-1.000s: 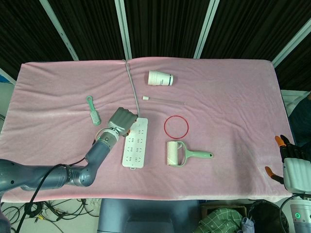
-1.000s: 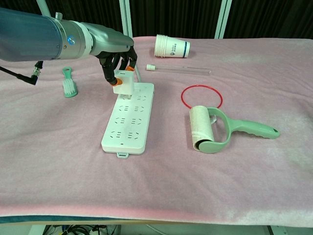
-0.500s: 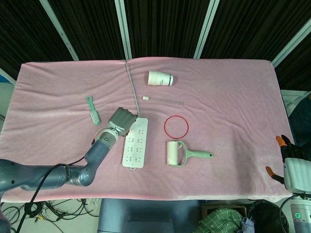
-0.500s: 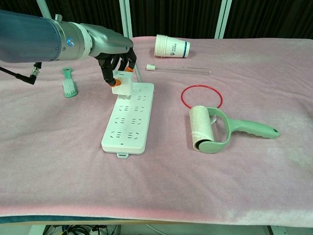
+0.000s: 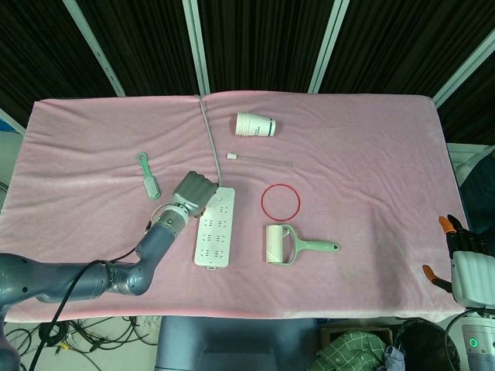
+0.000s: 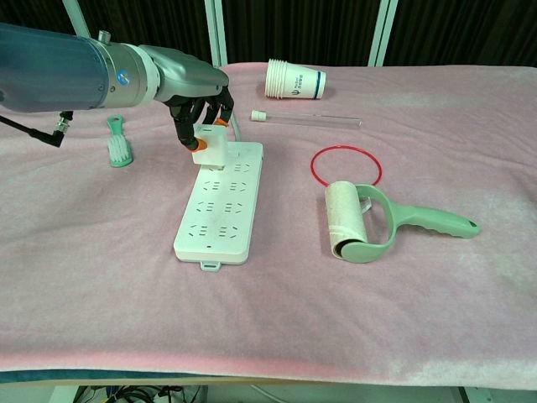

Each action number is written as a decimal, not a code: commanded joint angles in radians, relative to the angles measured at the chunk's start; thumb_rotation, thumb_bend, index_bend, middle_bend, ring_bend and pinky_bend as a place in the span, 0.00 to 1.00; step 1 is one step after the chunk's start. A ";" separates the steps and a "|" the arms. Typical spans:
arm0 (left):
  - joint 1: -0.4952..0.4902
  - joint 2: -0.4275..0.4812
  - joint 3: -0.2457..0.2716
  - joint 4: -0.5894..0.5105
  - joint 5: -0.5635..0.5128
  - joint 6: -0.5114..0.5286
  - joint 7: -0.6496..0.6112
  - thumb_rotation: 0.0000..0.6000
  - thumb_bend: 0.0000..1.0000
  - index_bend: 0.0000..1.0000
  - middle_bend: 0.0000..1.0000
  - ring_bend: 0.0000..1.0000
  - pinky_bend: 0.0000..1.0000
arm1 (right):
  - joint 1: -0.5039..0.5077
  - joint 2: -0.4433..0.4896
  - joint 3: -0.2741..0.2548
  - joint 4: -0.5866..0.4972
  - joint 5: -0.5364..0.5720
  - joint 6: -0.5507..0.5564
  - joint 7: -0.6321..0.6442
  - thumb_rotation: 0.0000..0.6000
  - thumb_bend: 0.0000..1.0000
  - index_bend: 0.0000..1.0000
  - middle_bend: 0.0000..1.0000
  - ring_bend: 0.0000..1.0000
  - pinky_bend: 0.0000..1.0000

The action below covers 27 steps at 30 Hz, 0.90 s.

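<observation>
I see the surface (image 5: pixel 371 139) covered in pink cloth, with everything laid out across its middle. My left arm (image 5: pixel 69 278) reaches in from the near left corner, and my left hand (image 6: pixel 197 96) sits at the far end of the white power strip (image 6: pixel 220 201). Its fingers (image 6: pixel 186 130) are curled down and closed around a white plug adapter (image 6: pixel 210 147), which stands on the strip's far end, so I am holding it by its sides. The strip lies lengthwise, its grey cord (image 5: pixel 207 127) running away to the far edge.

My right hand (image 5: pixel 465 259) hangs off the near right corner, well apart from everything; the head view shows only its back and orange-tipped fingers (image 5: pixel 444 225), and they are spread wide.

To the right of the strip lies a green lint roller (image 6: pixel 369 220), its handle pointing right. Just beyond it is a red ring (image 6: pixel 346 165). A stack of paper cups (image 6: pixel 294 81) lies on its side at the far edge, with a clear glass tube (image 6: pixel 306 119) just in front. A small green brush (image 6: pixel 118 144) lies left of my left hand.
</observation>
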 commanded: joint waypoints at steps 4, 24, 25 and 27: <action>-0.001 -0.011 -0.001 0.010 0.012 -0.010 -0.008 1.00 0.50 0.62 0.62 0.39 0.42 | 0.000 0.000 0.000 -0.001 -0.001 0.000 0.002 1.00 0.11 0.10 0.07 0.18 0.16; -0.022 -0.065 0.020 0.024 0.048 0.004 0.031 1.00 0.50 0.65 0.66 0.47 0.57 | 0.004 0.001 -0.002 -0.002 -0.004 -0.010 0.015 1.00 0.11 0.10 0.07 0.18 0.16; -0.020 -0.067 0.022 0.024 0.049 0.009 0.033 1.00 0.50 0.65 0.66 0.47 0.57 | 0.004 0.001 -0.002 -0.002 -0.004 -0.010 0.016 1.00 0.11 0.10 0.07 0.18 0.16; -0.016 -0.068 0.026 0.025 0.049 0.018 0.035 1.00 0.50 0.65 0.66 0.47 0.57 | 0.004 0.001 -0.002 -0.002 -0.004 -0.009 0.017 1.00 0.11 0.10 0.07 0.18 0.16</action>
